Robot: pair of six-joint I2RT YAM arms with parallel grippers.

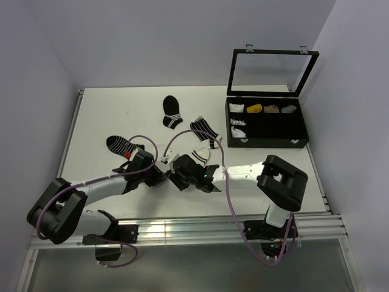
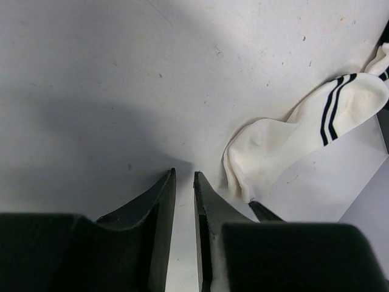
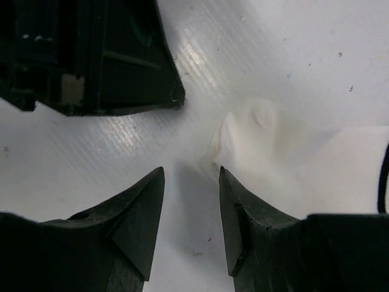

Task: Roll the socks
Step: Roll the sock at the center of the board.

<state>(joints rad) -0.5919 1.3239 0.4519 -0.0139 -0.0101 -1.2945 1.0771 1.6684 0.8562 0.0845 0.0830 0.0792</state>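
Observation:
The mostly white sock (image 1: 199, 154) (image 2: 285, 146) (image 3: 292, 161) lies flat near the table's middle, its black-striped cuff pointing away from the arms. The black sock with white stripes (image 1: 205, 131) lies just beyond it. My left gripper (image 1: 166, 175) (image 2: 185, 173) sits low over bare table to the left of the white sock's toe, jaws a narrow slit apart with nothing between them. Facing it, my right gripper (image 1: 178, 177) (image 3: 191, 170) is open and holds nothing. Its right fingertip (image 3: 222, 173) is at the edge of the toe.
A black compartment box (image 1: 267, 141) with its lid (image 1: 270, 53) raised stands at the back right and holds several rolled socks. Two other dark socks lie on the table, one at the back (image 1: 172, 112) and one at the left (image 1: 120, 144).

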